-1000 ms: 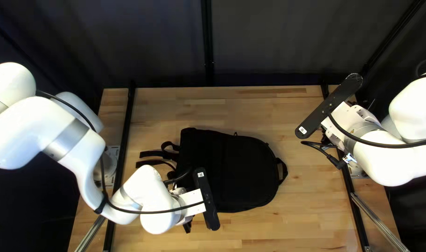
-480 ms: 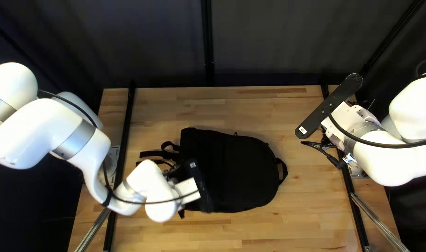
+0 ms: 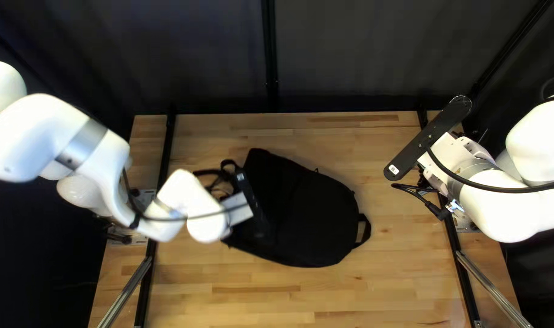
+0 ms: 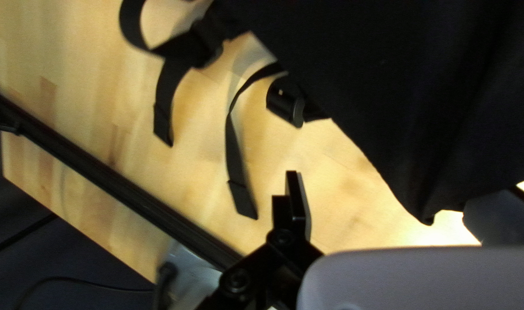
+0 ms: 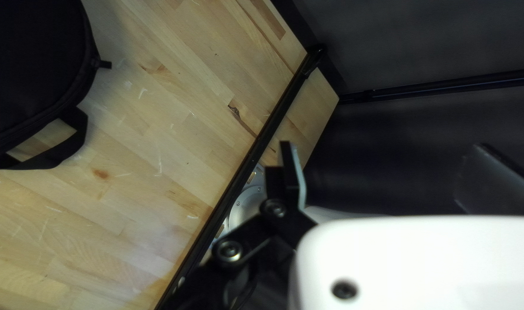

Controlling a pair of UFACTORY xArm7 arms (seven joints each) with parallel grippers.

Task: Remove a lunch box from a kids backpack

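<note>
Top left view: backpack (image 3: 316, 218) lies on the table (image 3: 350, 297), mid-table, handle (image 3: 366, 231) toward the view's right. Your left gripper (image 3: 237, 208) is over the backpack's strap side, fingertips hidden from here. Your right gripper (image 3: 439, 157) is off at the table's right side, well apart from the backpack.

Left wrist view: you've got the left gripper's (image 4: 397, 201) fingers apart, not clamped on anything. Backpack's lower corner sits right by one finger (image 4: 500, 215); can't tell if they touch. Loose straps (image 4: 233, 149) and a buckle (image 4: 285, 103) are ahead of the other finger.

Right wrist view: your right gripper's (image 5: 391, 172) fingers are wide apart, nothing held. Rail (image 5: 262, 140) runs past one finger. Backpack's rounded end and handle are well apart from it.
</note>
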